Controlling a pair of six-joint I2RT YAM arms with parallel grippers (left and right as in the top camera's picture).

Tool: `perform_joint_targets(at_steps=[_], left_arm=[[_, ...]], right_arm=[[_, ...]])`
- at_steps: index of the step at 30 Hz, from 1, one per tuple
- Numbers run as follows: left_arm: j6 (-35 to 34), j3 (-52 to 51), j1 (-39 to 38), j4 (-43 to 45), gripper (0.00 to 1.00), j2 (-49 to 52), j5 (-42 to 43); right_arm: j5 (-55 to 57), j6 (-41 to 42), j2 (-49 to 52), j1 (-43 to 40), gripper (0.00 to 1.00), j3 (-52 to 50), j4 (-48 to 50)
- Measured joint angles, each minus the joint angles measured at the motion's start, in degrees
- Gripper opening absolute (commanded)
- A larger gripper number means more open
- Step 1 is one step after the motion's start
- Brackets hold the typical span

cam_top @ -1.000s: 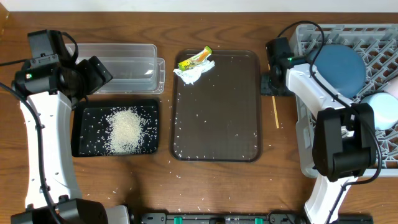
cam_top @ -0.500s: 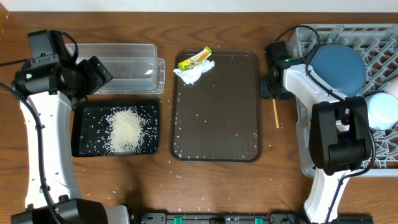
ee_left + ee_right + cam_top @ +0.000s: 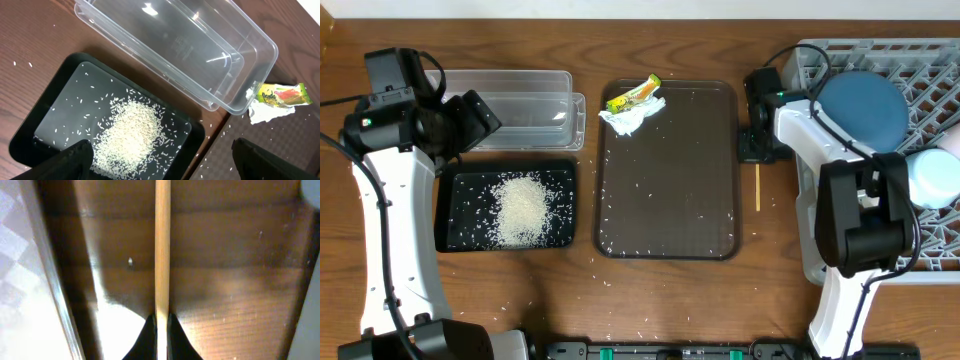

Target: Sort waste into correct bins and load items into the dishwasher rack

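Wooden table (image 3: 670, 300): right end effector (image 3: 161, 330) clamped shut on chopstick (image 3: 162, 245) beside brown tray (image 3: 670, 150); left end effector (image 3: 160, 147) spread wide, empty, above rice (image 3: 130, 135) in black tray (image 3: 30, 135).

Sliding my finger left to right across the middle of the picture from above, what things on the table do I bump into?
black tray holding the rice → brown serving tray → chopstick → grey rack

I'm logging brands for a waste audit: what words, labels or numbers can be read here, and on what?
Wrapper: dark print on yellow, too blurred to read.
Tub: faint moulded mark on its floor, unreadable.
No other text shows in any view.
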Motion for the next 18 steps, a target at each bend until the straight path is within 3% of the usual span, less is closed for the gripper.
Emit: perform_joint_targets(at_steps=[9,18], left_arm=[[0.0,0.0,0.0,0.02,0.92,0.0,0.0],[0.0,0.0,0.0,0.02,0.92,-0.02,0.0]], right_arm=[[-0.5,-0.57,1.38,-1.18,0.01,18.03,-16.87],[-1.95,-7.41,1.36,-4.11,0.01,37.42,-32.85]])
